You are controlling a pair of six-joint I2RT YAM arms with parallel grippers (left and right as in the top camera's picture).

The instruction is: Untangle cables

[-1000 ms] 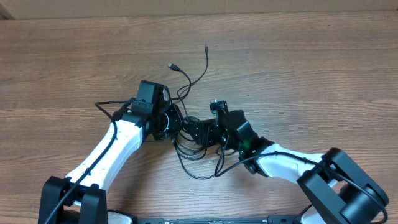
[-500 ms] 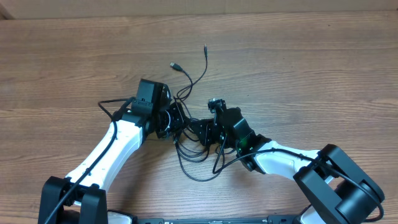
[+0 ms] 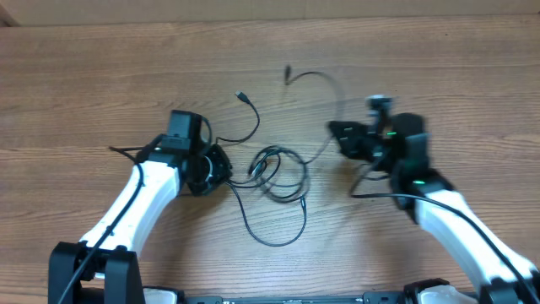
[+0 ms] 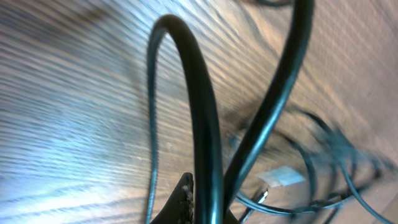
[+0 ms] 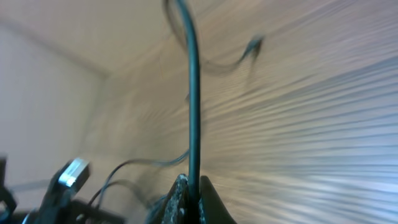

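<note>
The two thin black cables [image 3: 278, 173] lie looped over each other mid-table. My left gripper [image 3: 224, 165] is shut on a cable at the tangle's left side. In the left wrist view that cable [image 4: 202, 124] arches up out of the closed jaws [image 4: 208, 208]. My right gripper [image 3: 334, 133] is right of the tangle and shut on a cable. That strand [image 3: 325, 80] arcs up and left to a small plug [image 3: 288, 74]. The right wrist view shows the cable [image 5: 193, 106] pinched between the fingertips [image 5: 193, 199]. Another plug [image 3: 242, 97] lies above the tangle.
A long cable loop [image 3: 278, 239] hangs toward the front edge. Both white arms [image 3: 135, 211] reach in from the front corners. The thicker arm wires [image 3: 371, 194] trail beside each wrist. Bare wooden table [image 3: 439, 76] surrounds the cables.
My right gripper has shut on a cable and swung away to the right, drawing one strand out of the tangle. The left arm shifted slightly left, and the knot has loosened and spread.
</note>
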